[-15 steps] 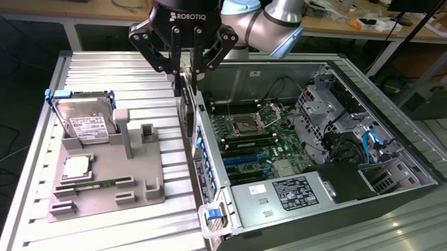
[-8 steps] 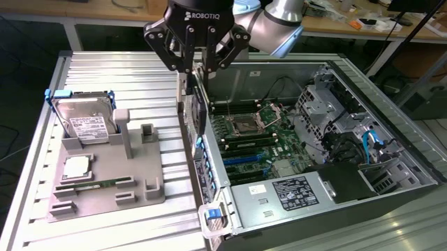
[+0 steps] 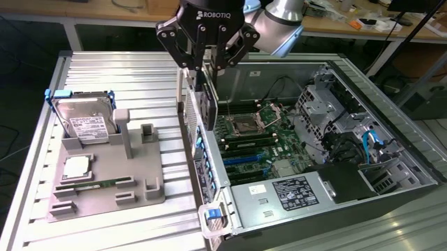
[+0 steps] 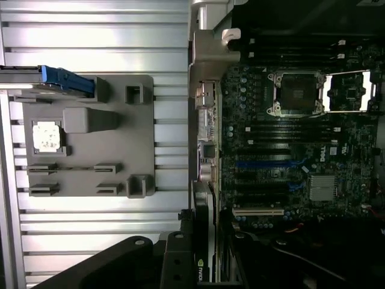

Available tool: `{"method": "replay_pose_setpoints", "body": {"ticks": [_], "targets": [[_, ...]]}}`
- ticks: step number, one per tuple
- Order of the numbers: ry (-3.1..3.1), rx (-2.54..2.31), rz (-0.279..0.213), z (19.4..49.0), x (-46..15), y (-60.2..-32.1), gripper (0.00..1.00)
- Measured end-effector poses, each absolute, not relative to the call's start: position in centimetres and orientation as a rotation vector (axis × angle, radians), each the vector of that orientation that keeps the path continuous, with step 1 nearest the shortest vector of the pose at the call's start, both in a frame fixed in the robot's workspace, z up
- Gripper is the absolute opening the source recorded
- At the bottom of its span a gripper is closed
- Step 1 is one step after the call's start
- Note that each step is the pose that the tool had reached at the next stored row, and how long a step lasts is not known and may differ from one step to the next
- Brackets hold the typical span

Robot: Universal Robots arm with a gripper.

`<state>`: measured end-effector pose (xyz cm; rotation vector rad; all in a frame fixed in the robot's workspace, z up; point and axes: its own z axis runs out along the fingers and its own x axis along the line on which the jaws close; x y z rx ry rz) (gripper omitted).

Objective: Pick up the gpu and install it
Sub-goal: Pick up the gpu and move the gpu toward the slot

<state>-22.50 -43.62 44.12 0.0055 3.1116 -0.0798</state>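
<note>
**Workshop corner: ribbed metal table, wooden bench behind**

Slotted aluminium table (image 3: 104, 68) takes up the foreground. It has long parallel grooves and a silver-grey finish, and it catches strong light, so the ribs gleam white in bands. Behind it a wooden workbench (image 3: 91, 11) runs along the far side. The top is pale brown, strewn with small clutter and cables too small to tell apart. Grey metal leg (image 3: 72, 35) under the bench toward the exterior view's left, deep shadow below. Thin black pole (image 3: 413, 36) slants across the exterior view's right. Pale floor (image 3: 436, 137) shows past the table's edge there.
</note>
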Motion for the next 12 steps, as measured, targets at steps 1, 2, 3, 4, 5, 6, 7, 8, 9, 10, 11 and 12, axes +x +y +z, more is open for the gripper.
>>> {"method": "replay_pose_setpoints", "body": {"ticks": [1,2,3,4,5,6,7,8,9,10,11,12], "targets": [[3.111,0.005,-0.080,44.1,-22.4,-43.6,0.27],[3.111,0.006,-0.080,44.1,-22.3,-43.6,0.27],[3.111,0.006,-0.080,44.1,-22.1,-43.6,0.27],[3.112,0.006,-0.080,44.2,-21.9,-43.6,0.27],[3.112,0.006,-0.080,44.2,-21.6,-43.6,0.27],[3.112,0.006,-0.080,44.2,-21.3,-43.6,0.27],[3.112,0.005,-0.080,44.3,-20.9,-43.6,0.27],[3.111,0.005,-0.080,44.3,-20.6,-43.6,0.27],[3.111,0.005,-0.080,44.3,-20.2,-43.6,0.27],[3.112,0.006,-0.080,44.3,-19.9,-43.6,0.27],[3.112,0.006,-0.080,44.4,-19.5,-43.6,0.27],[3.112,0.005,-0.080,44.4,-19.3,-43.6,0.27]]}}
